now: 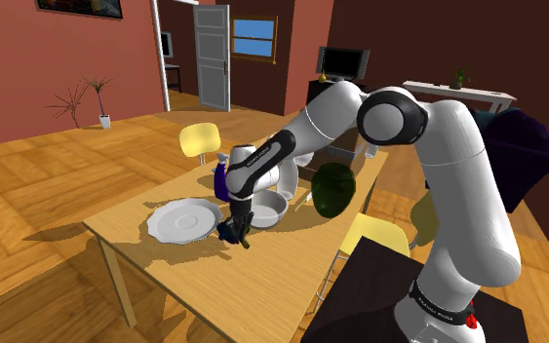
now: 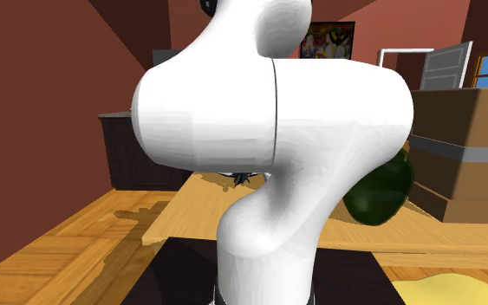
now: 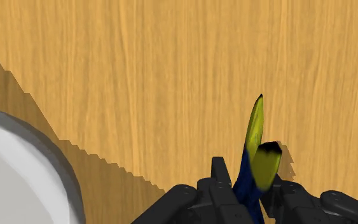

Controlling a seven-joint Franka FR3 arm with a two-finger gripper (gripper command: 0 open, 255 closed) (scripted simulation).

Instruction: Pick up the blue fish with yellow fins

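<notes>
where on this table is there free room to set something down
Bare: the wooden strip of the table between the plate and its near edge. Crowded: the plate, the bowl and the jaws shut on the blue fish sit close together mid-table.

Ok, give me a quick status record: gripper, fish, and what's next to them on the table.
gripper: shut on fish, low over the table
fish: blue with yellow fins, clasped between the fingers, one fin poking out past them
lifted: cannot tell
table: wood
plate: white, at the gripper's side toward the shoulder view's left
bowl: pale, just beyond the gripper
</notes>
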